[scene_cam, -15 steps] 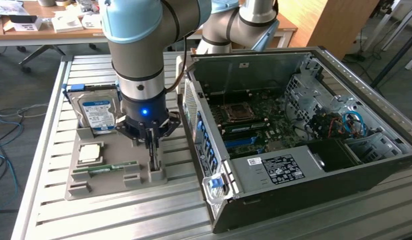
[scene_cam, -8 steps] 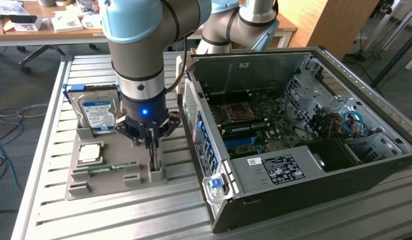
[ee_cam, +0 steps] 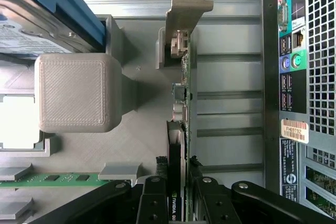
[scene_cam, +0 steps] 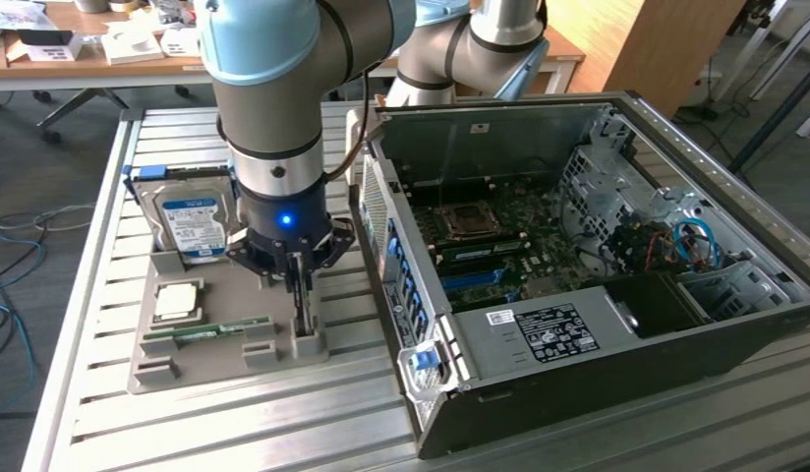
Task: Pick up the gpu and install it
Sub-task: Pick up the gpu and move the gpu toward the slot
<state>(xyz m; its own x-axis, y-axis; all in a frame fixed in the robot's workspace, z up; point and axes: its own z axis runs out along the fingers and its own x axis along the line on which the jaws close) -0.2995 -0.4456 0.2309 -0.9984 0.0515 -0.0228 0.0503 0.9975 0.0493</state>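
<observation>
Claw (ee_cam: 177, 165) straddles the gpu (ee_cam: 186, 98) from above, jaws clamped on both faces of the card, which stands on edge in its grey holder (scene_cam: 182, 339) on the tabletop (scene_cam: 84, 334). Its long axis runs alongside the open computer case (scene_cam: 510, 147), just beside it on the exterior view's right.

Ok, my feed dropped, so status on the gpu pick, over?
End effector closed on gpu. Card upright, seated in gray holder. Computer case close alongside, not touching.
</observation>
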